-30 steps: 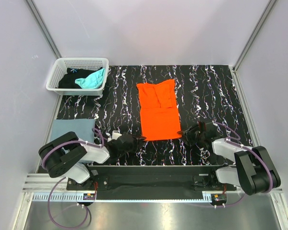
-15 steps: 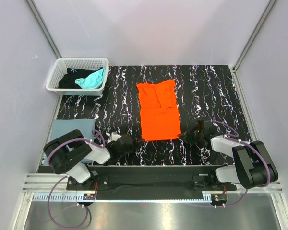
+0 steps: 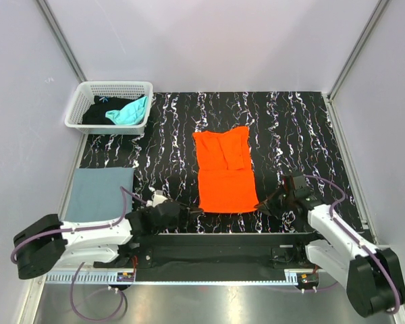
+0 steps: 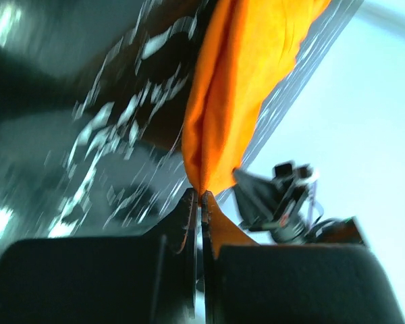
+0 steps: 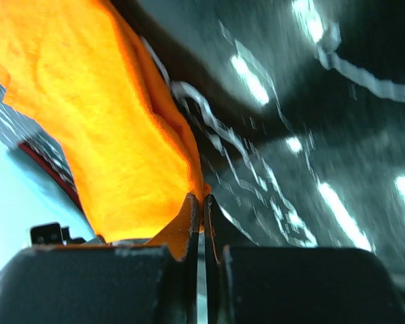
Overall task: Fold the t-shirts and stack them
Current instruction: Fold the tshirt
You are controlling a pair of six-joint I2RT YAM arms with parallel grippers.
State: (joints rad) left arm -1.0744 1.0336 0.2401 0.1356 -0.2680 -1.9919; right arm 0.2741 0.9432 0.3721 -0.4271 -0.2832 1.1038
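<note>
Top view: orange tee (image 3: pixel 224 172) lies flat on the mat (image 3: pixel 297 128), stretching away from both grippers. Left gripper (image 3: pixel 191 214) is clamped on its near-left corner, right gripper (image 3: pixel 262 204) on the near-right. Grey tee (image 3: pixel 99 192) lies outboard of the left gripper.

Left wrist: jaws pinched tight, cloth bunched just past the tips.

Right wrist: same, corner nipped between closed jaws.

Likely handling: light, limp, prone to sag and crease. Hem corners suit; lift both evenly.
</note>
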